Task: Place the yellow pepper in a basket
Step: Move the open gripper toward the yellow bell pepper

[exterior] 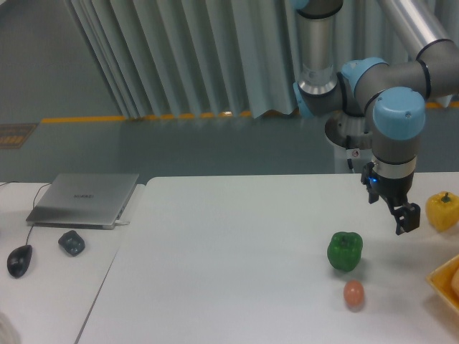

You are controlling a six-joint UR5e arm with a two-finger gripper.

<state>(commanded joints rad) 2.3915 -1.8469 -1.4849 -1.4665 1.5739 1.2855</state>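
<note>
My pincer (403,217) hangs just left of the yellow pepper (442,211), holding nothing; its fingers are wide apart. I reckon I'm lining up a grab. Basket (445,279) corner sits near the right edge of my view. My arm's bent, wrist pointing down.

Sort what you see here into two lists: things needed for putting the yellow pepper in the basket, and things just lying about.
Needed: yellow pepper, basket, gripper.
Lying about: green pepper, orange egg, laptop, mouse, small dark object.
</note>
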